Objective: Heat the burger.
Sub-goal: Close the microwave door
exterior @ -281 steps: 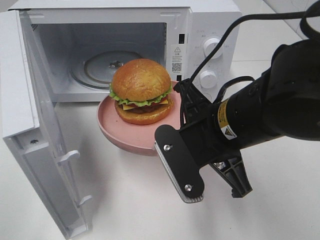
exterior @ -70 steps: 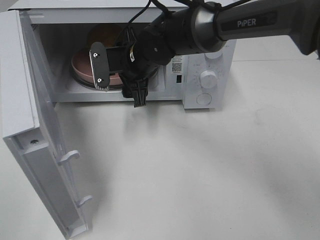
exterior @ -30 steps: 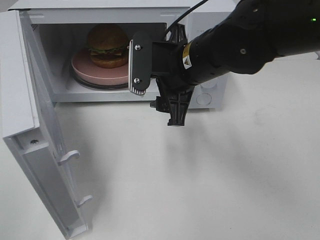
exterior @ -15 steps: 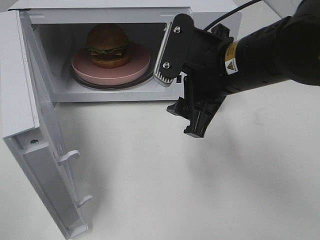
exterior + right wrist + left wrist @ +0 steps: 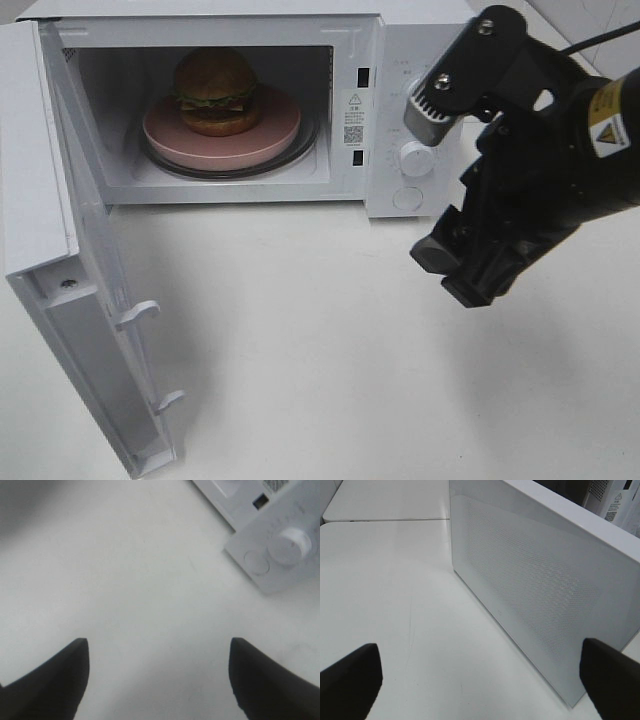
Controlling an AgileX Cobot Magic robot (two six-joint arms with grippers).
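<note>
The burger (image 5: 215, 88) sits on a round pink plate (image 5: 270, 132) on the glass turntable inside the open white microwave (image 5: 410, 45). My right gripper (image 5: 452, 190) is open and empty, in front of the microwave's control panel to the right of the cavity. In the right wrist view its dark fingertips (image 5: 55, 675) stand wide apart over bare table (image 5: 125, 580). My left gripper (image 5: 475, 680) is open and empty, facing the outer side of the microwave door (image 5: 535, 585). It does not show in the exterior view.
The microwave door (image 5: 60, 250) stands swung out wide at the left. Two knobs (image 5: 416, 158) and a round button (image 5: 407, 199) are on the control panel, also in the right wrist view (image 5: 288, 547). The white table (image 5: 300, 340) spreads in front.
My right gripper has let go of the plate with the burger inside the microwave and drawn back out to the right, in front of the control panel.
</note>
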